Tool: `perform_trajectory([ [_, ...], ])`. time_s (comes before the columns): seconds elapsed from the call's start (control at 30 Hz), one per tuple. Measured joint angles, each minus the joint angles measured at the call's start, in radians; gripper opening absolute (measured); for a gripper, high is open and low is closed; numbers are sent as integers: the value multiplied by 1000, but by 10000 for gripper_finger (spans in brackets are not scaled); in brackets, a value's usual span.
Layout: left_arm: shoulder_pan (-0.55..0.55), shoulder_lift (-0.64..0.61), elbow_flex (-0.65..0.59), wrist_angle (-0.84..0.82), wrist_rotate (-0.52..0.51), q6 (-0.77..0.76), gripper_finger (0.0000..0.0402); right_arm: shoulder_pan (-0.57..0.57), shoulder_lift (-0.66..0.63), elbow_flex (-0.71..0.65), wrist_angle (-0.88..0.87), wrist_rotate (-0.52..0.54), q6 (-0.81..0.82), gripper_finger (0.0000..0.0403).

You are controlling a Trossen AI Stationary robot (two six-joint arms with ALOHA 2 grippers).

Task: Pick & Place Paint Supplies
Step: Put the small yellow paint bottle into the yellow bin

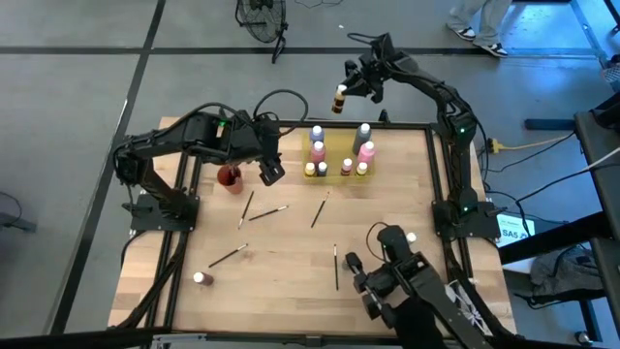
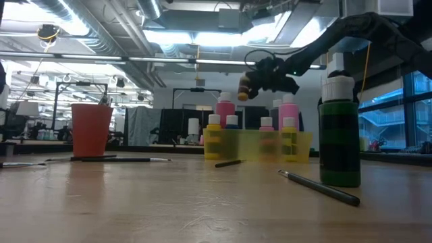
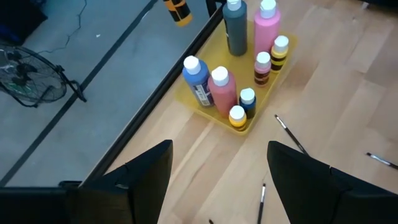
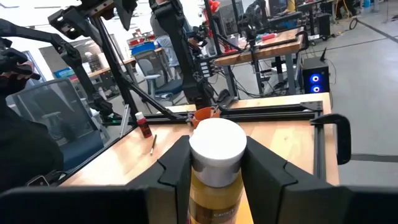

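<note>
Beyond the far edge of the table, over bare floor with free air all round: right gripper, pinching a small yellow-brown, white-capped bottle upright between its fingers, cap level with the fingertips, well above the table top and near the tray. Just inside that far edge: yellow tray, holding white-capped bottles standing upright — pink, blue, grey, and smaller yellow and dark ones — a clear space in the middle between them. On the open wood between tray and near edge: thin dark brushes scattered flat, two near the red cup close together, wide gaps around the others. Near the left side: red cup, and beside it left gripper, fingers spread wide, holding nothing, hovering over the wood short of the tray. Toward the near-left corner: one small white-capped bottle alone. Close to the low camera: a tall dark green bottle, a brush lying at its foot.
</note>
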Motion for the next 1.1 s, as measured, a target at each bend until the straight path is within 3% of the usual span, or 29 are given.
perform_trajectory([
  [0.57,12,0,0,17,15,67,258,-2,-2,-177,119,1,0,110],
  [1.1,46,0,0,43,69,106,258,13,-3,-288,112,96,-57,110],
])
